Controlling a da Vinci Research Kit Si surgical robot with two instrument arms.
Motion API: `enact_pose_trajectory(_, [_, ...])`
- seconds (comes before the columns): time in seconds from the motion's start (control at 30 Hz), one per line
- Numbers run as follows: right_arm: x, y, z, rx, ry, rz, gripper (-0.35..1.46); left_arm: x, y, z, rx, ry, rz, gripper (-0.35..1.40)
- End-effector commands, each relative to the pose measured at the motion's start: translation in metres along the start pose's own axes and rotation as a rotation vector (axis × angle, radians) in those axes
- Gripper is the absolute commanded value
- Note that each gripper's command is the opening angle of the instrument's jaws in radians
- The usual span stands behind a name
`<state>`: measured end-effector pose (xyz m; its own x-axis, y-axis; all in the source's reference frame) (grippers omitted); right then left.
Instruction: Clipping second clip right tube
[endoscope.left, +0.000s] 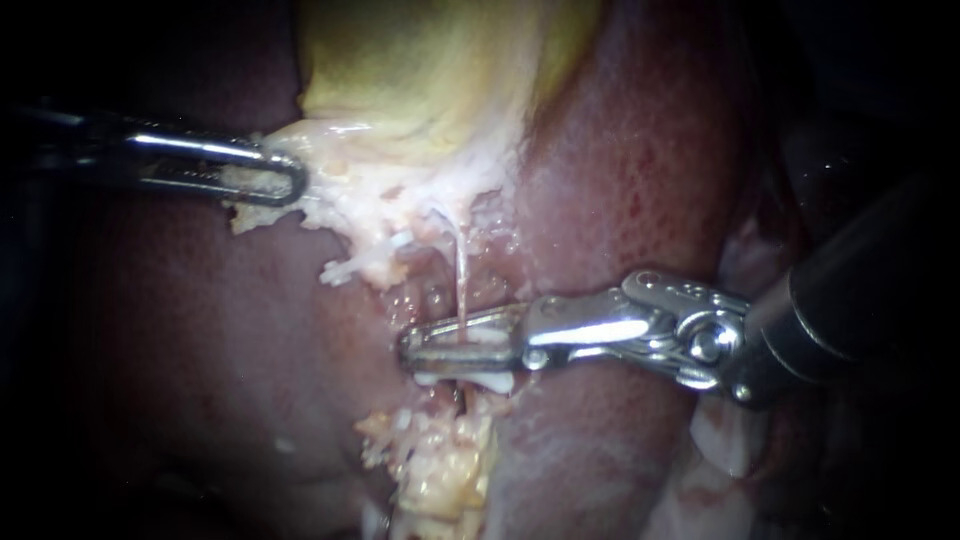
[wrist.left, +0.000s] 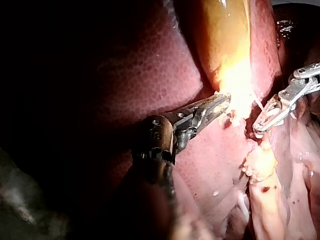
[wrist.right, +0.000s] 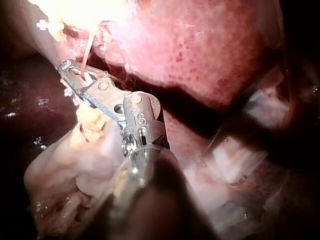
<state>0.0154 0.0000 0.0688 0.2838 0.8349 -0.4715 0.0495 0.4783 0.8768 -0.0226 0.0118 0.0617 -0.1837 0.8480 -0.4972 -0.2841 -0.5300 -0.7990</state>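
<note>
The dark red, finely speckled liver (endoscope.left: 640, 180) fills most of the scene, and the yellow-green, smooth gallbladder (endoscope.left: 430, 70) lies in a hollow of it. The right instrument (endoscope.left: 415, 347), a dark shaft with a shiny metal joint and two long slotted jaws, reaches in across the liver to a place a short way beyond the lower end of the gallbladder. The left instrument (endoscope.left: 290, 178), thinner and half in shadow, comes to the lower edge of the gallbladder from the other side. Its jaws are closed together on the pale whitish fringe of tissue (endoscope.left: 350, 200) that hangs from this edge. A lump of yellowish fatty tissue (endoscope.left: 450, 470) lies further from the gallbladder than the right instrument, well apart from the fringe. From the lower end of the gallbladder a thin pale pink tube (endoscope.left: 462, 275) runs straight down into the jaws of the right instrument. These jaws stand on both sides of the tube with their tips slightly apart, so they are not clamped on it. A small white clip (endoscope.left: 485, 381) sits just beside these jaws, on the side away from the gallbladder.
</note>
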Motion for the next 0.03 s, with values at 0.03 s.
enact_pose_trajectory(0.03, [-0.0001,0.0,0.0,0.0,0.0,-0.001,-0.35,0.0,0.0,0.0,0.0,0.0,0.0,-0.35])
